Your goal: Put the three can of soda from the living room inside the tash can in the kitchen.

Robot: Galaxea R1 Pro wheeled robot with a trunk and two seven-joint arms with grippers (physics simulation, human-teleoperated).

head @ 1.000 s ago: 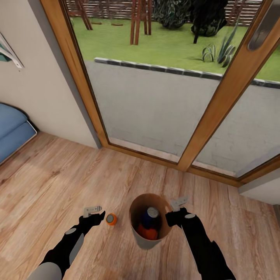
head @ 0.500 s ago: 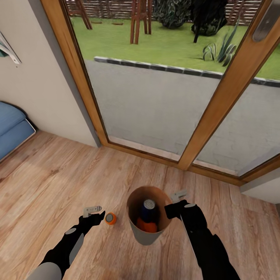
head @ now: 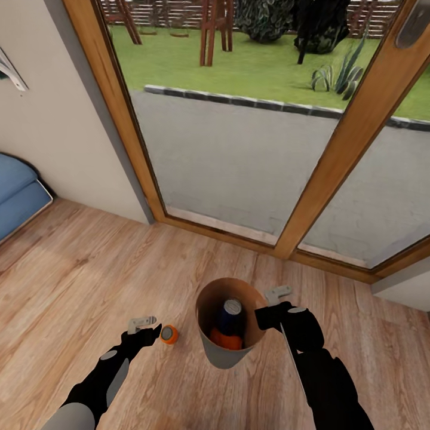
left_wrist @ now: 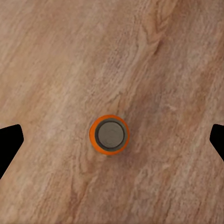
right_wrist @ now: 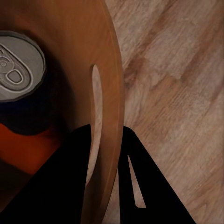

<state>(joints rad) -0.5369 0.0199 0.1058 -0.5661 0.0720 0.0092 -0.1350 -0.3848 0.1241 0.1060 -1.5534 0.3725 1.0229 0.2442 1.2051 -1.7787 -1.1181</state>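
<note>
One can left outside the bin

Right gripper (head: 270, 315) pinches the bin (head: 210, 352) rim, two cans inside; left gripper (head: 145, 331), spread, hovers over the orange can (head: 169, 334) beside the bin. Off-centre closing could topple it.

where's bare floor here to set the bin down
Bare planks run from the blue sofa to the orange can, and between the glass door frame and the bin. It is crowded around the left gripper, can, bin and right gripper.
</note>
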